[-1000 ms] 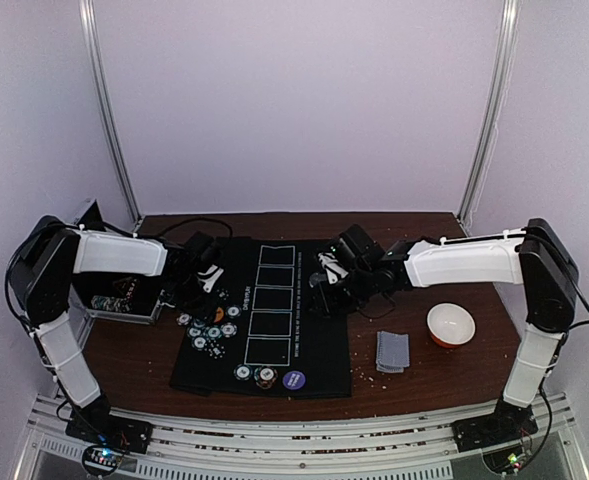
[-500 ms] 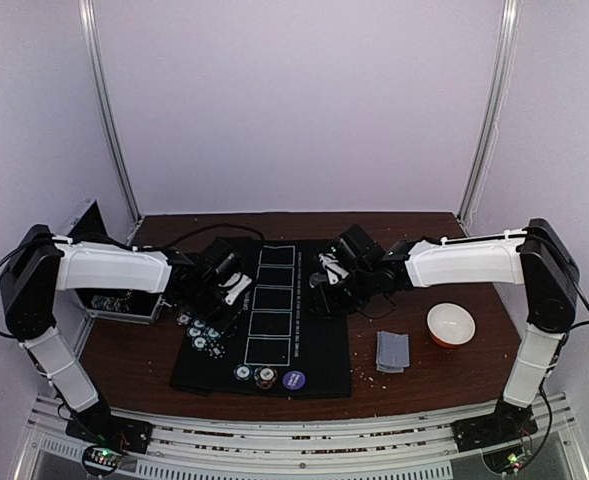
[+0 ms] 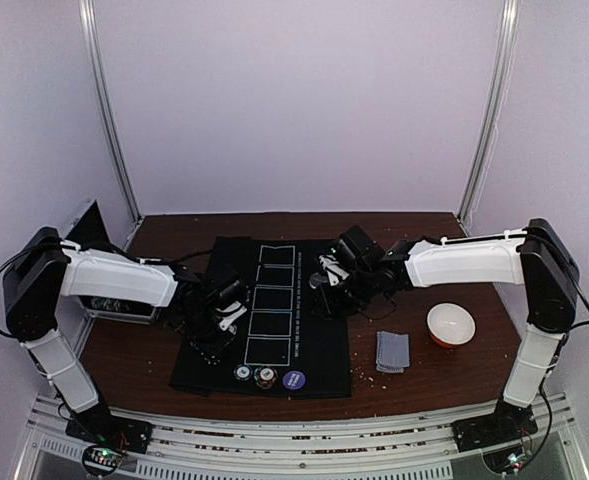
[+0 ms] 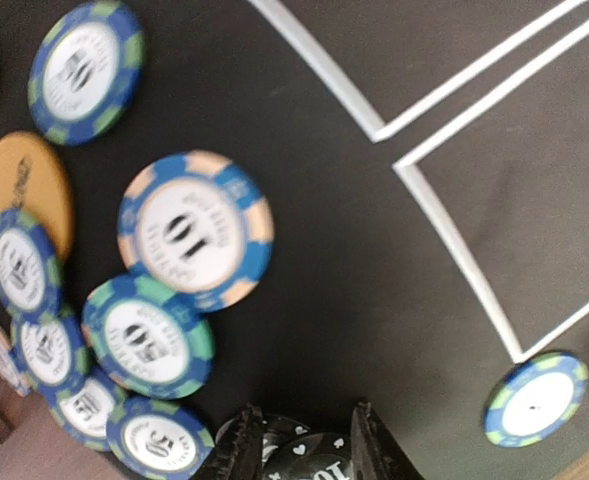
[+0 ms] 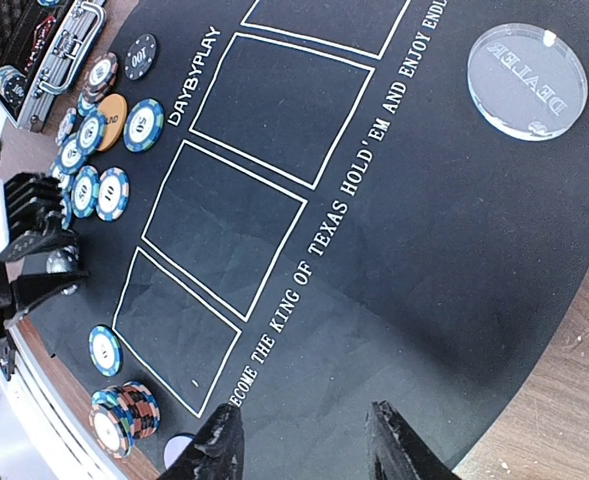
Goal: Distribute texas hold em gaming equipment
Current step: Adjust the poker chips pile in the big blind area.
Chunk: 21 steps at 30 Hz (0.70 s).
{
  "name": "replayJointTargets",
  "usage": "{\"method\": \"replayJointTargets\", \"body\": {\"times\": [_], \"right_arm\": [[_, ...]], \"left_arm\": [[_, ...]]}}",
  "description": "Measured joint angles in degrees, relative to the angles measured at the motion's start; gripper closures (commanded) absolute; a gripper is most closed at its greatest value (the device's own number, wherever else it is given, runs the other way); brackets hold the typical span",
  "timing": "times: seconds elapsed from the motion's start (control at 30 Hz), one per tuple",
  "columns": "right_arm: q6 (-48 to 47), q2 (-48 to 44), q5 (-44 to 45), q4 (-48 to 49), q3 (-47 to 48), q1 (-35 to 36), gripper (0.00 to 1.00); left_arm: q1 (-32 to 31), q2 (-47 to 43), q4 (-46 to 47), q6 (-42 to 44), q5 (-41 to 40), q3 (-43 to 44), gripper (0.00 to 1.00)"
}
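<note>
A metal case [image 3: 114, 300] sits at the left edge of the table [image 3: 424, 390], just beside the black felt mat [image 3: 314, 340]. Over the mat's left strip the left gripper [image 4: 306, 415] is low, its jaws open around two overlapping black chips [image 4: 306, 465]. Just beyond it lies the loose cluster: one orange chip [image 4: 26, 190], one blue chip marked 10 [image 4: 195, 231] and at least six blue-and-green chips [image 4: 148, 335], several overlapping. Bare felt separates them from the white card outlines [image 3: 272, 310], five in a column. A lone blue chip [image 4: 534, 398] lies at an outline corner. Just inside the mat's near edge stand one short chip stack [image 5: 124, 415] and one purple disc [image 3: 294, 380]. The right gripper [image 5: 304, 410] hangs over bare felt on the mat's right half, jaws released and spread wide. One clear dealer disc [image 5: 527, 80] lies on the felt past the outlines. One pile of grey-blue cards [image 3: 393, 351] rests on bare wood just off the mat's right edge; their number cannot be told. One white bowl [image 3: 451, 324] stands further right, apart.
</note>
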Motion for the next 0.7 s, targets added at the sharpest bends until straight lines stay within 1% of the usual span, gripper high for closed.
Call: {"method": "replayJointTargets", "body": {"times": [0.17, 0.37, 0.5, 0.63, 0.7], "right_arm": [[-0.1, 0.0, 0.0, -0.5, 0.0, 0.0, 0.55], [-0.1, 0.0, 0.0, -0.8, 0.1, 0.0, 0.55], [-0.1, 0.0, 0.0, -1.2, 0.7, 0.0, 0.54], [-0.5, -0.9, 1.1, -2.9, 2.2, 0.0, 0.52], [-1.2, -2.1, 3.3, -4.9, 3.3, 0.0, 0.47]], "left_arm": [[0.2, 0.7, -3.7, -2.7, -5.3, 1.1, 0.68], [3.4, 0.2, -6.1, -4.5, -9.3, 1.1, 0.67], [3.9, -3.1, -6.0, -4.4, -9.0, 1.6, 0.65], [4.8, -7.8, -5.6, -3.9, -7.0, 3.5, 0.62], [6.8, -9.8, -5.2, -3.7, -5.9, 4.9, 0.57]]}}
